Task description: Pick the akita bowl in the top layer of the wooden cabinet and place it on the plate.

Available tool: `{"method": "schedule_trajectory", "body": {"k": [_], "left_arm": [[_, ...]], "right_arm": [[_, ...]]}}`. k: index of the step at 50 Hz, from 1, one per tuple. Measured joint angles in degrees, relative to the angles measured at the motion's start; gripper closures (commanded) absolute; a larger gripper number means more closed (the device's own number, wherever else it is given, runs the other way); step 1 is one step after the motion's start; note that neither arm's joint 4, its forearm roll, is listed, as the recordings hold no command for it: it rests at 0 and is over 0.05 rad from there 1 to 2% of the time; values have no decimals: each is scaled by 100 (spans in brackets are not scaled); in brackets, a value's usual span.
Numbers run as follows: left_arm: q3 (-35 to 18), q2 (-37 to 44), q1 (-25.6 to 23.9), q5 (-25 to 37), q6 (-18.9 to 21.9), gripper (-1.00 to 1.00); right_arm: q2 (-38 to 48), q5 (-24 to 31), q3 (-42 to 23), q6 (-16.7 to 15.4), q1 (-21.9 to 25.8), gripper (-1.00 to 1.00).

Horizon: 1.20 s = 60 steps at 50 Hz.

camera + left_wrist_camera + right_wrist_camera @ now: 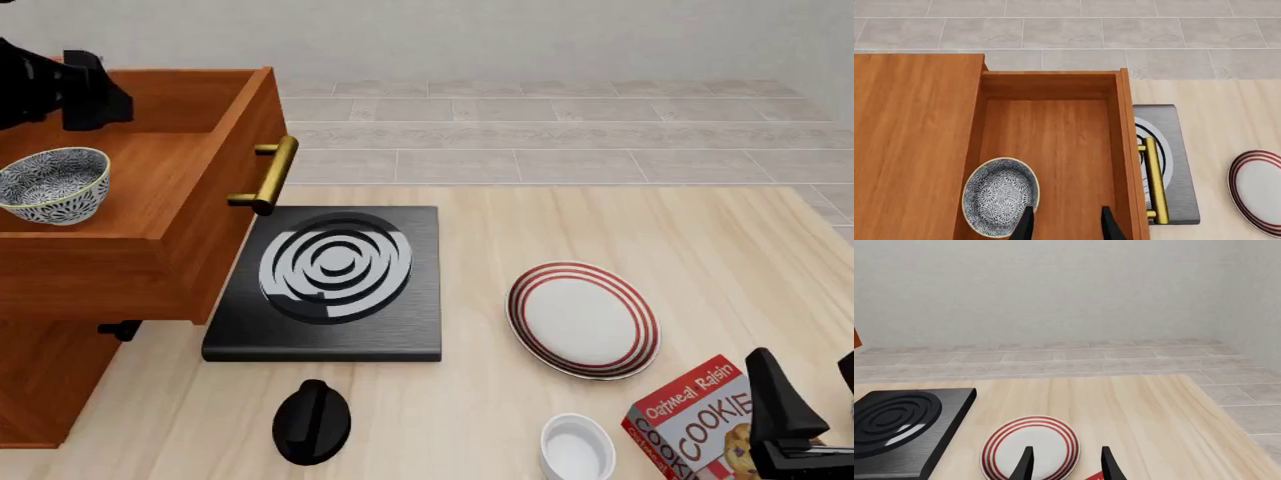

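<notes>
The speckled blue-and-white akita bowl (1000, 196) sits upright in the open top layer (1054, 150), smooth reddish wood all round. Left gripper (1066, 226) hovers above, fingers apart, empty. Right gripper (1066, 463), parted too, faces the red-ringed round plate (583, 319).

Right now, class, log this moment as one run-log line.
stage: reach | speckled blue-white akita bowl: in open top wooden drawer | left gripper: open, beside bowl | red-ringed white plate: bare | right gripper: open

Red box (697, 425) — reads "Oatmeal Raisin COOKIE" — nothing else legible.
</notes>
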Motion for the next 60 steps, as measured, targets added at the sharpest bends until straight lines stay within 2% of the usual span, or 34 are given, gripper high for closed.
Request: {"method": "schedule_trajectory", "body": {"k": [21,60], "left_arm": [[-9,278,112,-48,-163,-100],[558,481,447,-506,-118,-100]], "right_arm": [[41,-38,6,13,-8,-100],[141,-120,27,42,-13,-100]]}}
